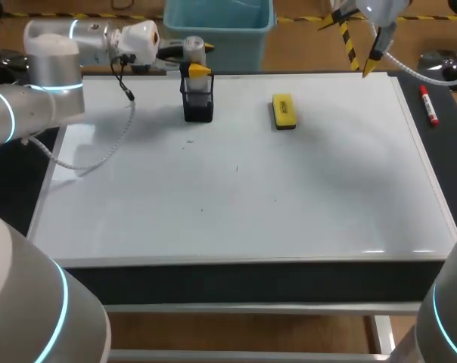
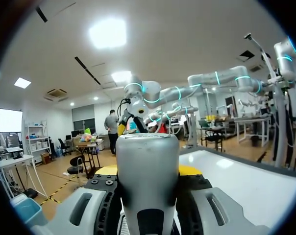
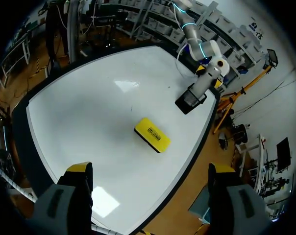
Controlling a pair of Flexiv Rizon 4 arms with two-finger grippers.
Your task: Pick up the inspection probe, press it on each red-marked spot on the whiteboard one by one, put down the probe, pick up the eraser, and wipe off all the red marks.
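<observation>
Grey metal cylinder of the inspection probe [image 2: 148, 152] is in the lower middle of the left wrist view. It stands upright between the fingers of the left end effector [image 2: 149, 170], with a yellow tip close on either side, so the fingers are clamped on the probe. That view hides the probe's lower end. The head view supplies it: under the silver top and one yellow fingertip, a black boxy lower part stands over the far-left area of the whiteboard [image 1: 236, 197], close to the far edge. Whether it touches the surface, I cannot tell. The left arm comes in level from the left. The right wrist view shows the same black part from the opposite side, at the end of the left arm near the board's edge. Eraser [image 1: 284, 111], yellow on a dark base, lies flat on the whiteboard to the right of the probe, apart from it. In the right wrist view it lies ahead of the right end effector [image 3: 150, 169], between it and the probe. The right end effector's fingers are spread wide with nothing between them, high above the board. The head view catches both yellow tips of it, past the far-right corner. A few small dark specks on the board show in the head view and the right wrist view. Red marker [image 1: 429, 104] lies on the dark worktop [image 1: 452, 144] just right of the whiteboard, seen only in the head view.
</observation>
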